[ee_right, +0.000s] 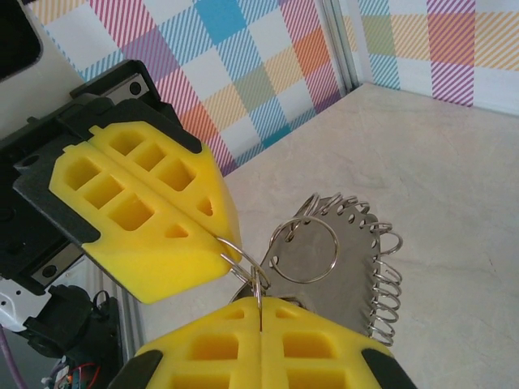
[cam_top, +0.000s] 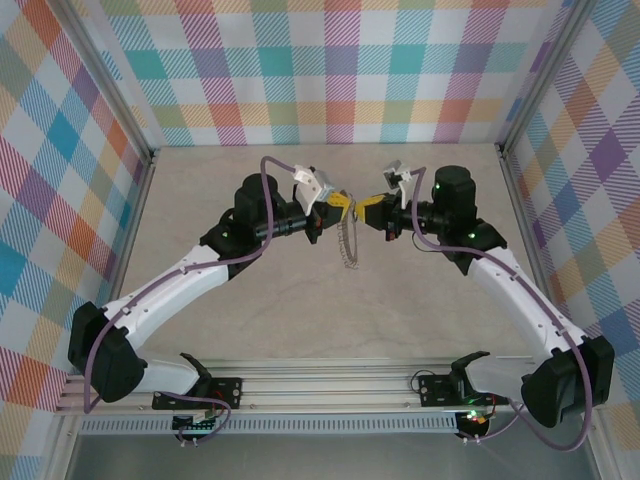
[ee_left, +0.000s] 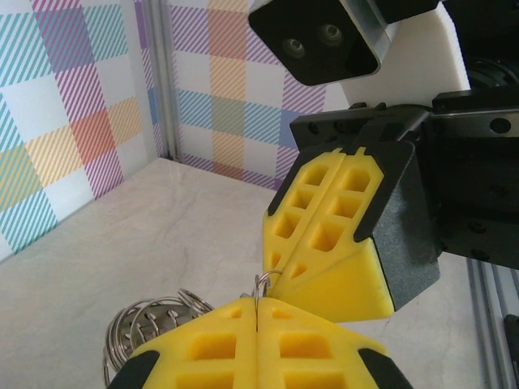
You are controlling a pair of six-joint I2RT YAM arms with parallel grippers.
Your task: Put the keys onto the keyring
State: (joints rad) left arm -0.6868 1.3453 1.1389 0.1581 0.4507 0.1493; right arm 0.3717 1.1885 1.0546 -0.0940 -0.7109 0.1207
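The keyring (cam_top: 347, 245) is a flat silvery piece whose rim is fringed with several small wire rings (ee_right: 381, 284). It hangs high above the table's middle, below both yellow-fingered grippers. My left gripper (cam_top: 335, 205) is shut on a thin silvery ring (ee_left: 259, 285). My right gripper (cam_top: 368, 207) is shut on another thin ring (ee_right: 260, 285). The two rings link where the fingertips meet. The left gripper (ee_right: 212, 231) pinches its ring from the upper left, and a larger ring (ee_right: 304, 251) lies against the keyring (ee_right: 357, 259). No keys are on it.
Beige tabletop (cam_top: 250, 320) lies under both arms. Checked walls (cam_top: 340, 70) close in the back and both sides. A metal rail (cam_top: 330, 385) with the arm bases runs along the near edge.
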